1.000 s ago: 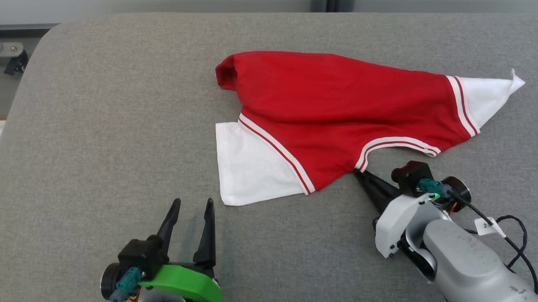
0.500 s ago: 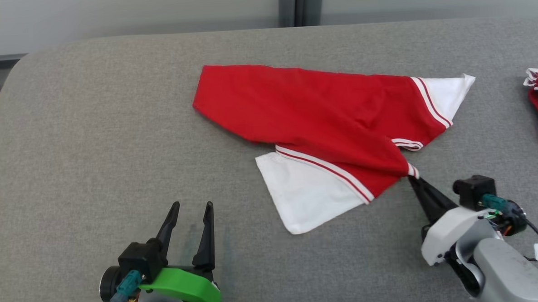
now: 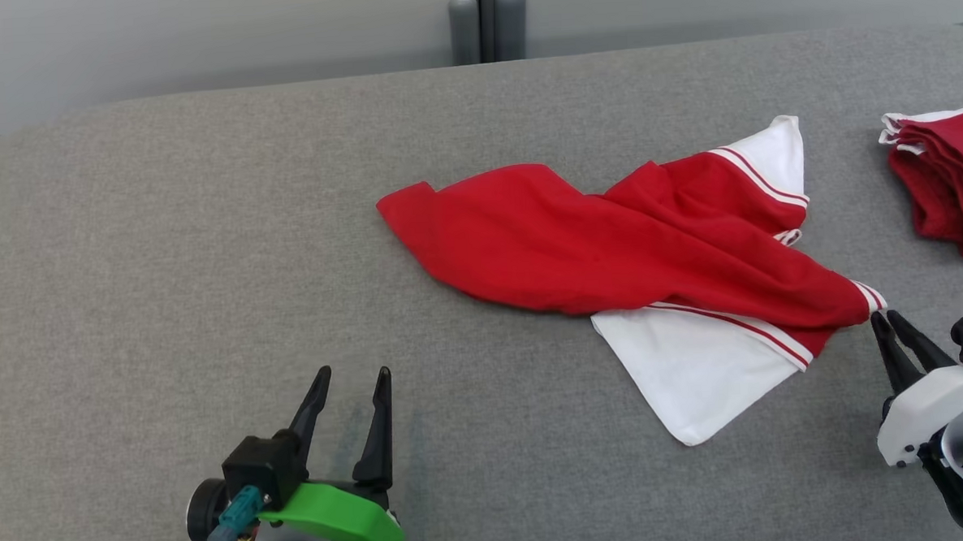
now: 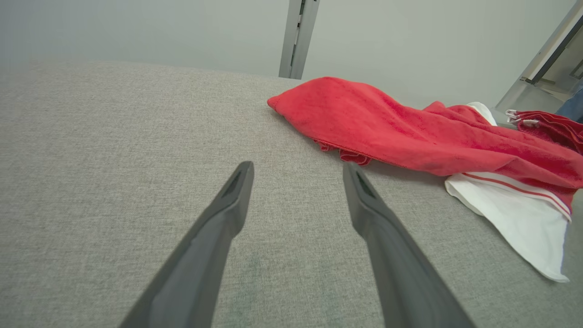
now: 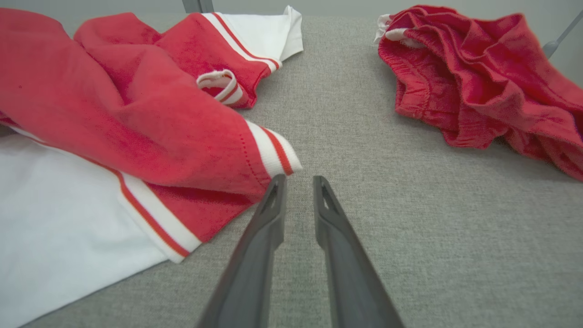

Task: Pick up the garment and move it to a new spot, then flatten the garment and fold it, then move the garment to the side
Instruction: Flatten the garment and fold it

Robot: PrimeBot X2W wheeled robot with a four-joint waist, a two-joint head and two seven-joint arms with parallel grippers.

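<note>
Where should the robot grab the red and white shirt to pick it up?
I'd grip the striped corner of the shirt, coming from the robot's right with the right gripper. That corner sticks out past the rest and puffs up a little off the table, right in front of that gripper.

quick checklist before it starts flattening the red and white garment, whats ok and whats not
1. right gripper free of the garment: ok, fingers slightly parted, nothing between them.
2. left gripper open and empty: ok.
3. garment lying flat: not ok, red body bunched and draped over a white sleeve.
4. garment apart from the red pile: ok, bare fabric between them.
5. room on the grey surface to spread it: ok.
6. layers tucked underneath: cannot tell.
</note>
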